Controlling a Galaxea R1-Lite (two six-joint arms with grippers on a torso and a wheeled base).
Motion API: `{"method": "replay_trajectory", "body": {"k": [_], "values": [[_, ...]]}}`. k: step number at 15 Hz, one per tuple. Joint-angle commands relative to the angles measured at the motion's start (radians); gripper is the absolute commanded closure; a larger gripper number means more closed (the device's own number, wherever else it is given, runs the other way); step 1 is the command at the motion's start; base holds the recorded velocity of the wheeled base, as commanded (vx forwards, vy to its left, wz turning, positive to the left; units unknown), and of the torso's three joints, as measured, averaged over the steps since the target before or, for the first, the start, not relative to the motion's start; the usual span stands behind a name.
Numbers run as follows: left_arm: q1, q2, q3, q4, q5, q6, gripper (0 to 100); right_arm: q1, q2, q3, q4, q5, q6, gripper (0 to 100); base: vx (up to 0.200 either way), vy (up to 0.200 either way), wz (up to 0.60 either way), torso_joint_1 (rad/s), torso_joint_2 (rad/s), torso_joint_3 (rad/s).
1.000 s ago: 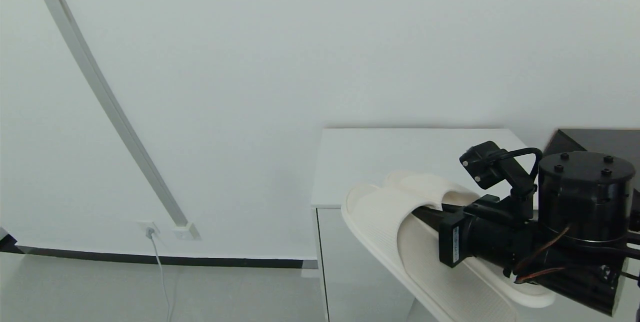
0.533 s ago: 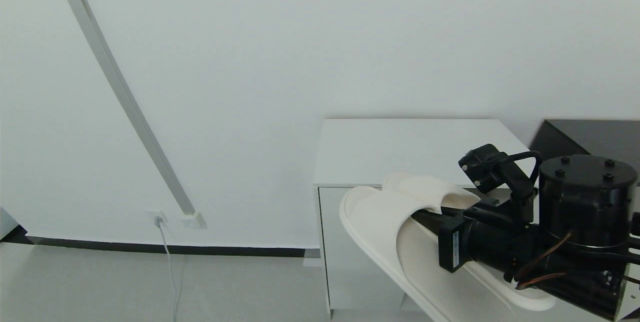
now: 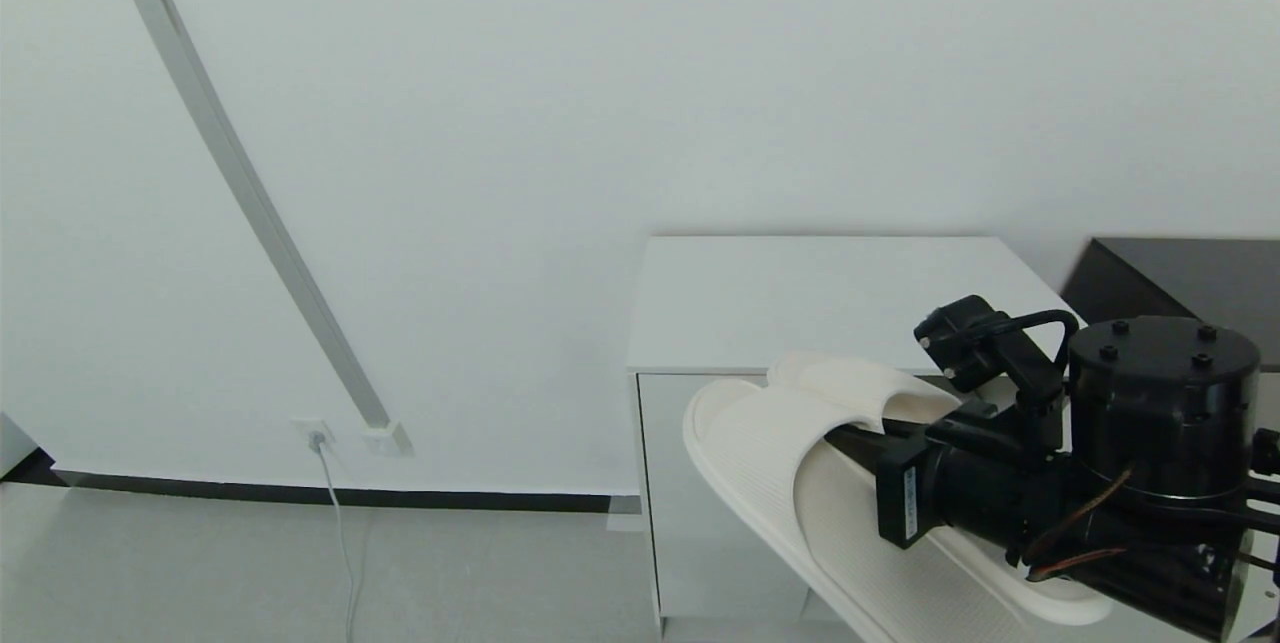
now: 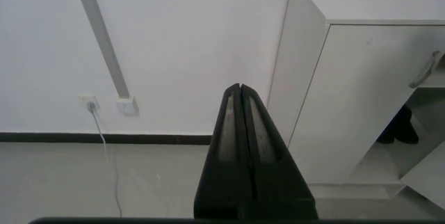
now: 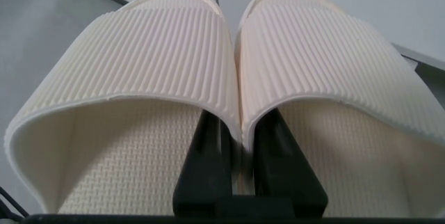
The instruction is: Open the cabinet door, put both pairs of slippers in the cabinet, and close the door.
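Note:
A pair of white ribbed slippers (image 3: 790, 453) hangs in front of the white cabinet (image 3: 820, 303), at the lower right of the head view. My right gripper (image 5: 240, 130) is shut on the slippers (image 5: 229, 64), its fingers pinching the two inner strap edges together. My left gripper (image 4: 240, 90) is shut and holds nothing, pointing at the wall just left of the cabinet (image 4: 306, 78). In the left wrist view the cabinet door (image 4: 375, 92) carries a handle (image 4: 424, 67). Beside the handle an opening shows a shelf with something dark (image 4: 402, 128) on it.
A grey conduit strip (image 3: 240, 183) runs diagonally down the wall to a socket with a cable (image 3: 315, 438). A black surface (image 3: 1180, 273) stands right of the cabinet. Bare floor (image 3: 300, 573) lies left of the cabinet.
The head camera has shifted, so more of the cabinet front and floor shows. The slippers stay in my right gripper, almost unmoved.

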Motion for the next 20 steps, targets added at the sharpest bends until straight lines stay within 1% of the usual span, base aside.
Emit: {"method": "replay_trajectory", "body": {"k": [1,3,20], "values": [[0.001,0.001,0.000,0.000,0.000,0.000,100,0.001,0.009,0.001,-0.001,0.000,0.000,100,0.000,0.000,0.00,0.000,0.00,0.000],[0.001,0.001,0.000,0.000,0.000,0.000,100,0.001,0.007,0.001,-0.001,0.000,0.000,100,0.000,0.000,0.00,0.000,0.00,0.000],[0.001,0.001,0.000,0.000,0.000,0.001,100,-0.002,0.007,0.016,-0.002,0.000,0.000,100,0.000,-0.200,0.00,0.001,0.00,0.005]]}}
